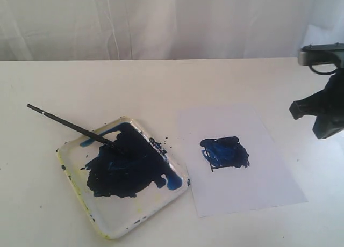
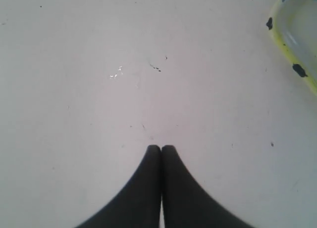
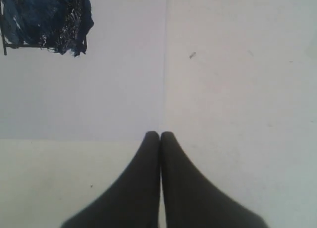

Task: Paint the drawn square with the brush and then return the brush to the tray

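The drawn square on the white paper is smeared dark blue; its corner also shows in the right wrist view. The thin black brush lies with its tip in the blue-black blotch of the tray, its handle sticking out past the tray's far left rim. A yellowish tray rim shows in the left wrist view. My right gripper is shut and empty over the table beside the paper; its arm is at the right edge. My left gripper is shut and empty over bare table, out of the exterior view.
The white paper sheet lies right of the tray. Small paint specks dot the table by the tray's far corner. A white curtain hangs behind the table.
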`<state>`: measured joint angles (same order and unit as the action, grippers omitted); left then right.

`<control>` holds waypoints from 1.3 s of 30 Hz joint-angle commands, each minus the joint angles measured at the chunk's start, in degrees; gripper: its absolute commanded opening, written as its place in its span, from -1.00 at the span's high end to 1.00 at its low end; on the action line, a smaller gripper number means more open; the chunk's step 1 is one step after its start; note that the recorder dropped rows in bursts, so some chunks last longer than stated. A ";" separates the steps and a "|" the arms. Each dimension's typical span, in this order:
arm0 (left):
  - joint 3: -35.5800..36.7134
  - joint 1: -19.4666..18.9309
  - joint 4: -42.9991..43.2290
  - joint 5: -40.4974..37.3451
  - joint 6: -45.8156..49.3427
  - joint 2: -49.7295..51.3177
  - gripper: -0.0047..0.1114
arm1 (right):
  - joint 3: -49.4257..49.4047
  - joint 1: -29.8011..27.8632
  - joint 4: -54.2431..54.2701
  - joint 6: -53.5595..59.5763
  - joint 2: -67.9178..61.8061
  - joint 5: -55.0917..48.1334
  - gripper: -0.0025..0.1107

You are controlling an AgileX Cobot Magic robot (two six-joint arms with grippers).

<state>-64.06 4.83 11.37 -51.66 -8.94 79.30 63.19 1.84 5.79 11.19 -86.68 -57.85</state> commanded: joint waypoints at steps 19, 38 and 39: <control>5.52 -0.11 -0.43 -5.46 -0.03 -47.38 0.92 | -9.37 -2.90 -1.32 -3.19 50.71 2.77 0.96; 7.92 -0.11 0.35 -12.43 -0.01 -79.30 0.92 | -15.30 -2.90 -1.59 -4.27 86.68 3.85 0.96; 8.05 -0.11 1.40 -14.47 -0.01 -79.30 0.92 | -15.32 -2.90 -1.57 -4.36 86.68 3.24 0.96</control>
<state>-57.18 4.83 11.51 -63.66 -8.94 0.39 48.70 -1.06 4.39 7.50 -0.28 -54.81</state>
